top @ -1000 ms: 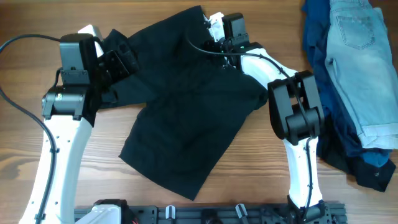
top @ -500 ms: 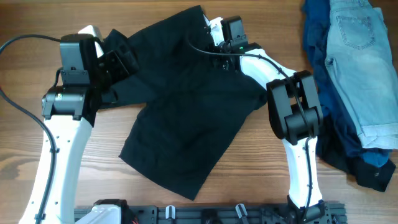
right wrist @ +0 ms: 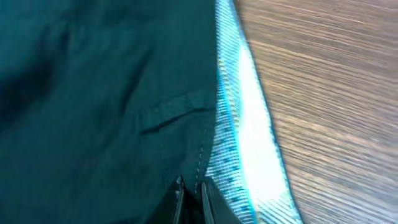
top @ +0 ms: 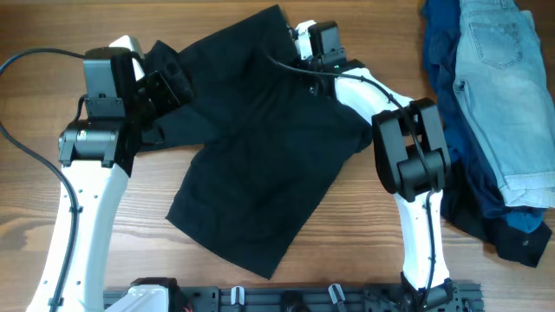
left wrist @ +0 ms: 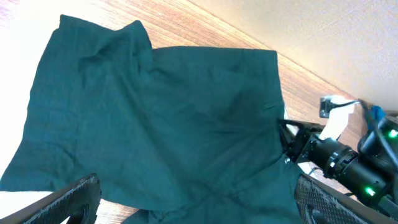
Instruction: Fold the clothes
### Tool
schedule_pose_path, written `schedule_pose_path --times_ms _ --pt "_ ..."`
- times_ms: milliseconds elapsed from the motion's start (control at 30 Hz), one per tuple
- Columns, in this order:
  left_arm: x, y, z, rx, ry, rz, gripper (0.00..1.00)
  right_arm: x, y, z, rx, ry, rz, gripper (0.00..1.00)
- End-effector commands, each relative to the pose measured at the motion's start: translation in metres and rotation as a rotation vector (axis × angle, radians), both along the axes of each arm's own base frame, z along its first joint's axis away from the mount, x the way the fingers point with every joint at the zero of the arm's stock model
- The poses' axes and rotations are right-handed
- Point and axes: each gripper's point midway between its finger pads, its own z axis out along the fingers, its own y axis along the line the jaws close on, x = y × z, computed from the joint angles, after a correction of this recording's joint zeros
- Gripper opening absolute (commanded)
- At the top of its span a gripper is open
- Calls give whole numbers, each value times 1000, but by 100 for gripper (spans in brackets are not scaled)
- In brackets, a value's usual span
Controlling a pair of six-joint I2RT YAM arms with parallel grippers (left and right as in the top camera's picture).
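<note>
Black shorts (top: pixel 260 165) lie spread and rumpled across the middle of the wooden table. Their pale mesh waistband lining (right wrist: pixel 239 143) shows along the far edge. At that edge my right gripper (top: pixel 299 39) is shut, its tips (right wrist: pixel 191 186) pinching the black shorts' waistband seam beside the lining. Over the shorts' left part my left gripper (top: pixel 169 82) hangs open, with dark fabric (left wrist: pixel 155 118) below and between its wide-set fingers (left wrist: pixel 199 205). From the left wrist view the right gripper (left wrist: pixel 286 134) is seen at the cloth's edge.
A pile of other clothes sits at the right edge: light-blue denim shorts (top: pixel 507 87) on top of dark blue garments (top: pixel 442 52). A black rail (top: pixel 295 299) runs along the table's front edge between the arm bases.
My right gripper has closed on the waistband edge of the black shorts. The left arm and the cloth have stayed where they were.
</note>
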Motion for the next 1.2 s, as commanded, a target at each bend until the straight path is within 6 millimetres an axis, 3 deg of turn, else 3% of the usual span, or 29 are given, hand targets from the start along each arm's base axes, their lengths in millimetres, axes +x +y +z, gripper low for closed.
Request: schedule_pose_path --times_ms 0,167,400,500,667,800,833,867,933,1000,1167 --pt "-1 -1 -4 4 15 -4 100 16 -43 -6 18 14 -226 8" --pt "-2 -1 -6 4 26 -4 100 23 -99 -8 -34 7 -487 4" --pt "-2 -1 -6 4 26 -4 100 16 -154 -7 -133 -22 -746 4" --pt "-2 -1 -9 4 34 -4 100 9 -170 -6 -183 -34 -832 4" --pt "1 -1 -27 6 88 -4 100 -2 -178 -2 -182 -8 -904 4" --pt "1 -1 -50 8 166 -4 100 -5 -174 22 -149 -4 -902 6" --pt "1 -1 -55 9 182 -4 100 -4 -172 28 -143 -7 -884 14" --pt "2 -1 -59 9 194 -4 100 -2 -166 40 -130 -12 -837 31" --pt "3 -1 -67 10 216 -4 100 1 -156 60 -104 -20 -760 100" --pt "5 -1 -77 11 240 -4 100 1 -140 98 -54 -46 -647 100" --pt "8 -2 -98 12 296 -5 100 -11 -113 156 35 -72 -466 100"
